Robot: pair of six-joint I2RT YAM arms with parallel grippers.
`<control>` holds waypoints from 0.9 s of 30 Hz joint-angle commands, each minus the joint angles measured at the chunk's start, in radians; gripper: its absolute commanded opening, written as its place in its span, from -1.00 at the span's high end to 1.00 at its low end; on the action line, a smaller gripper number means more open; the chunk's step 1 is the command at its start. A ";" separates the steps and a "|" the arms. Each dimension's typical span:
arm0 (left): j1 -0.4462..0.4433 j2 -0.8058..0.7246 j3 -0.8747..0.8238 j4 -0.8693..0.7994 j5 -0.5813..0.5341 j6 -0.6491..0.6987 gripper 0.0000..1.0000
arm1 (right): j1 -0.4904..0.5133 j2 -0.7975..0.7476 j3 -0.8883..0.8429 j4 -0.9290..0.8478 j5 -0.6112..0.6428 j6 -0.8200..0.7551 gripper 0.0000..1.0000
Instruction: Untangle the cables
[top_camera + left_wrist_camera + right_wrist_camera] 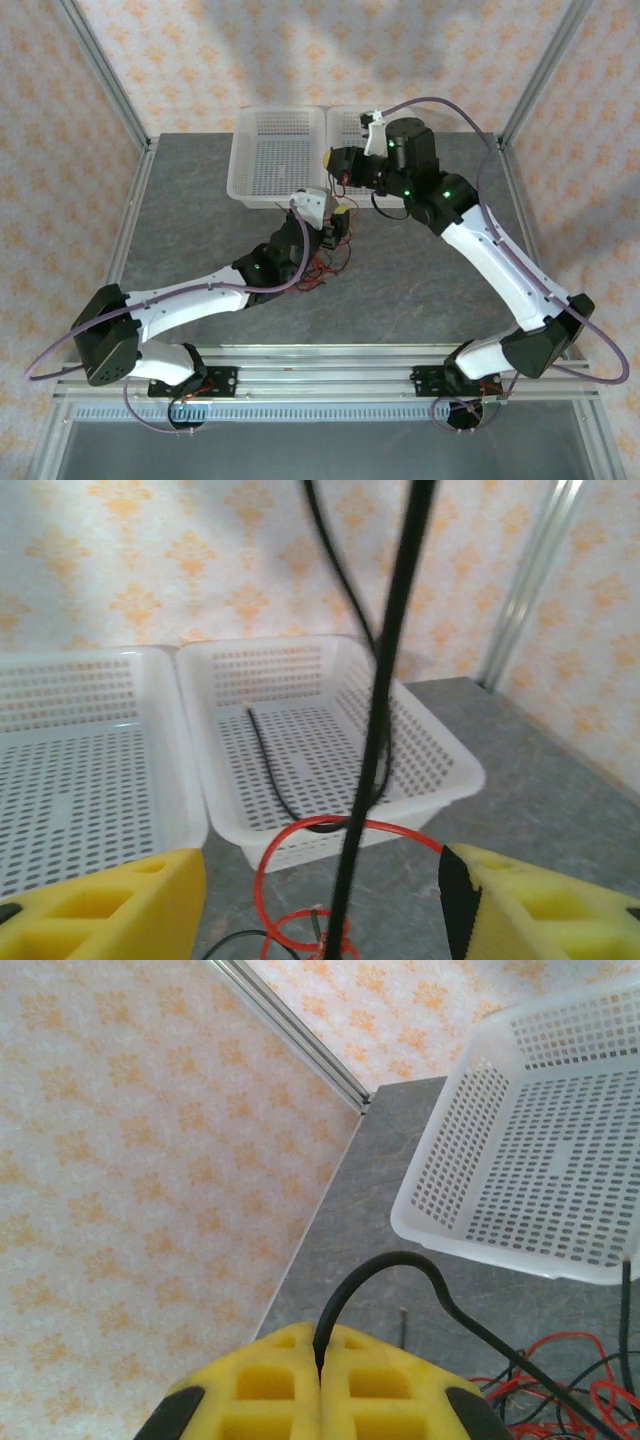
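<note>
red and black cables (322,272) lie tangled on the tabletop (200,230) below the left pincer (320,900), its fingers apart around a taut black strand (396,630). beyond, by the white baskets (236,170), the right pincer (320,1375) clamps a black cable (400,1255).

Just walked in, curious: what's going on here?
Two robot arms are sorting out a tangle of thin red and black cables on the table. The right gripper is shut on a black cable running down into it. The left gripper is open just above, a black strand passing between its fingers.
</note>
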State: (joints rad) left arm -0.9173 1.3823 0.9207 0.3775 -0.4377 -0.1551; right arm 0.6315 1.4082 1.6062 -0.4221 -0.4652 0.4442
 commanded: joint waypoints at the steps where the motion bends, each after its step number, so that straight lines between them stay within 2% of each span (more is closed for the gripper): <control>1: -0.002 0.047 -0.027 0.095 -0.169 0.001 -0.22 | -0.005 -0.027 0.056 0.046 -0.015 0.024 1.00; 7: 0.041 0.135 -0.089 0.099 -0.238 -0.098 -0.16 | -0.004 -0.046 0.127 0.030 0.000 0.031 1.00; 14: 0.119 0.159 -0.246 0.141 -0.182 -0.242 -0.13 | -0.005 -0.042 0.261 -0.014 0.040 0.014 1.00; 17: 0.145 0.155 -0.304 0.146 -0.158 -0.283 -0.03 | -0.005 -0.024 0.326 -0.034 0.053 0.003 1.00; 22: 0.151 0.114 -0.389 0.143 -0.138 -0.333 -0.02 | -0.006 0.014 0.434 -0.074 0.102 -0.027 1.00; 27: 0.149 -0.010 -0.469 0.124 -0.088 -0.356 -0.10 | -0.020 0.089 0.565 -0.132 0.188 -0.094 1.00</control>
State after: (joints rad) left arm -0.7696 1.4521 0.4801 0.4896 -0.5545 -0.4667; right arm 0.6262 1.4540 2.1159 -0.5076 -0.3504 0.4065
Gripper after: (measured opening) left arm 0.541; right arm 0.041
